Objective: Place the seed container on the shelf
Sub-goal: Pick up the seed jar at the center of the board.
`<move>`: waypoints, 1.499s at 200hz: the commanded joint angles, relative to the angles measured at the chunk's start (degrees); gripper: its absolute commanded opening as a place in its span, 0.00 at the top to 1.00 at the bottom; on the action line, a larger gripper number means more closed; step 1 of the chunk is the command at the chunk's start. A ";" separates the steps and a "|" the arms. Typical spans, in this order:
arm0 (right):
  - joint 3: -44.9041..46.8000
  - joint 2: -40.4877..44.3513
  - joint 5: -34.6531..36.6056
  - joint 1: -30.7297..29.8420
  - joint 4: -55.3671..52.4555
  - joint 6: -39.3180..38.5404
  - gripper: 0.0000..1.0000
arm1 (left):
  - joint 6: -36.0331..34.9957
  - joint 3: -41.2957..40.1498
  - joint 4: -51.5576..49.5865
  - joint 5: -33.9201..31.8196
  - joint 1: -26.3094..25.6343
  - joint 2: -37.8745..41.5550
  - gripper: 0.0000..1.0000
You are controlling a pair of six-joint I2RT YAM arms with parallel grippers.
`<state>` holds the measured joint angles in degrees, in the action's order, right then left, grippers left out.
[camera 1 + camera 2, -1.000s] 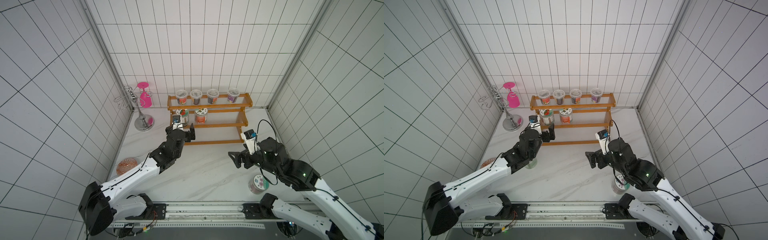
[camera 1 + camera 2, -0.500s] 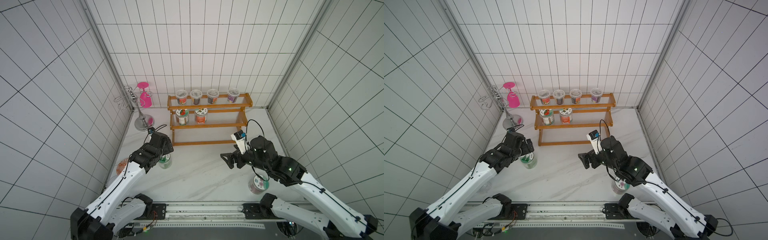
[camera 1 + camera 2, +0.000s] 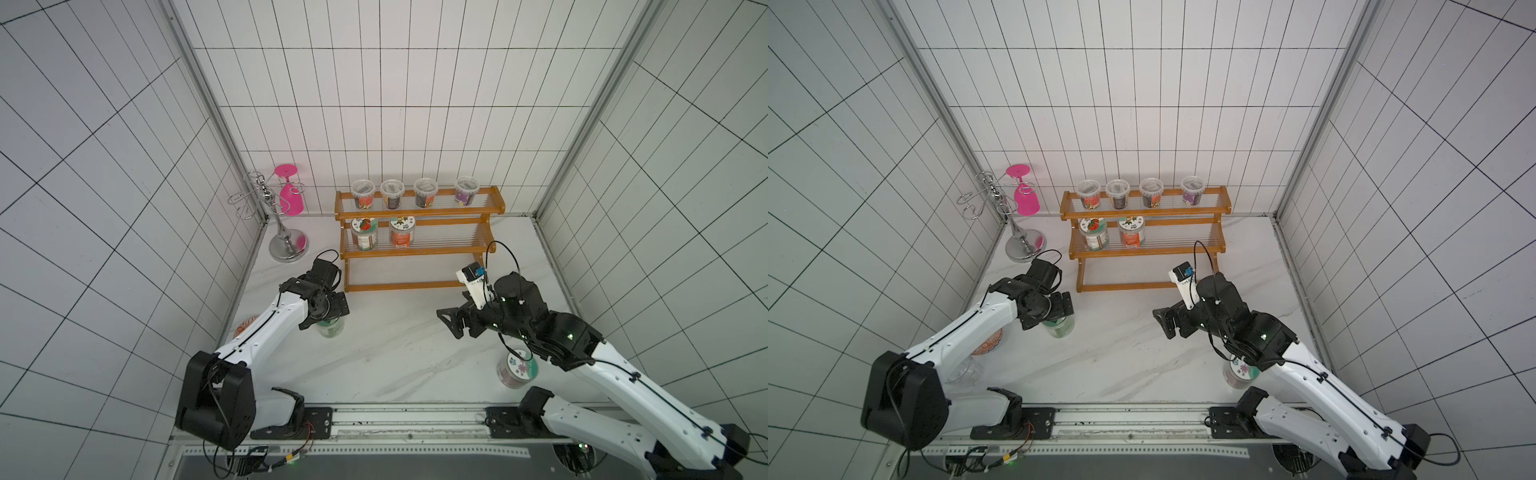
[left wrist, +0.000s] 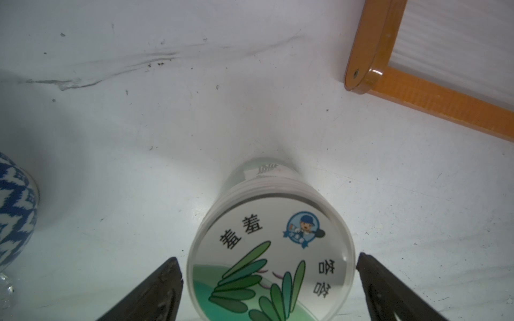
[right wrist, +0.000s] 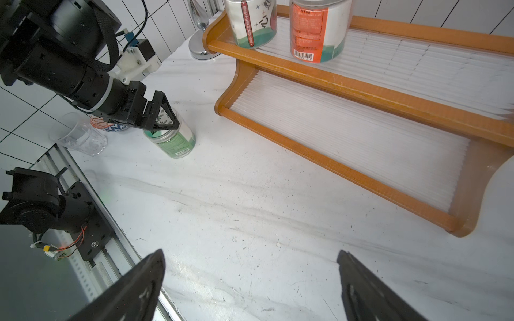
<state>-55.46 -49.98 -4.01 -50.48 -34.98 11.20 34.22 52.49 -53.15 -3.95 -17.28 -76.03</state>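
The seed container (image 4: pixel 271 247) is standing upright on the tabletop (image 3: pixel 395 357), just off the front corner of the shelf (image 3: pixel 395 286), so not on it yet. It has a white lid with green leaves and a little cartoon badge, plus a green label round the body. Can't see what's inside. The left gripper (image 4: pixel 267 257) hangs over it with its jaws spread wide, one finger either side of the lid. Can't tell if they're touching it.

On the shelf, the top tier has four clear tubs (image 3: pixel 392 194) in a row with lids on. Dark stuff and coloured labels show through, but they're too small to say what. The middle tier holds two taller jars (image 3: pixel 401 233) side by side, toward the same end as the seed container. One has an orange label.

Beside that end of the shelf there's a silver wire glass stand (image 3: pixel 288 248) with a pink glass (image 3: pixel 291 202) hung upside down. Further out from the shelf than the seed container are a blue-and-white bowl (image 4: pixel 15 211) and a clear glass (image 5: pixel 79 136), both close to the left arm.

The right gripper (image 5: pixel 251 252) is wide open too, gripping nothing, over the tabletop in front of the shelf's other end. A flower-lidded jar (image 3: pixel 517 368) stands well out from the shelf, tucked under that arm.
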 commanded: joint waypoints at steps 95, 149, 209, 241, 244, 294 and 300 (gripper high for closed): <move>2.99 0.62 -0.20 0.56 1.13 -0.39 0.01 | -3.27 2.37 -0.18 -1.67 0.40 -3.46 0.02; 3.43 0.63 -0.56 0.60 1.58 -0.74 0.01 | -3.45 2.13 0.02 -0.73 0.40 -4.21 0.13; 4.98 2.27 -3.32 0.64 4.13 -2.42 0.01 | -7.67 5.55 -2.90 3.69 -0.25 0.71 0.34; 6.71 3.93 -6.84 0.64 9.06 -5.18 0.01 | -10.32 12.03 -8.44 4.97 -3.59 2.77 0.39; 6.95 4.10 -7.15 0.66 9.65 -5.53 0.01 | -10.52 12.81 -8.91 4.81 -4.16 2.91 0.39; 11.75 4.85 -13.54 0.64 21.29 -12.20 0.01 | -13.86 26.15 -14.18 3.42 -15.53 3.45 0.44; 12.57 4.67 -14.08 0.64 23.35 -13.06 0.01 | -14.12 27.47 -14.71 3.27 -16.79 3.08 0.44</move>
<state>-46.28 -45.50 -13.56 -50.19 -20.99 3.14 22.81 74.72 -65.06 -0.34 -30.37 -73.60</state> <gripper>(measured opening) 0.994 0.839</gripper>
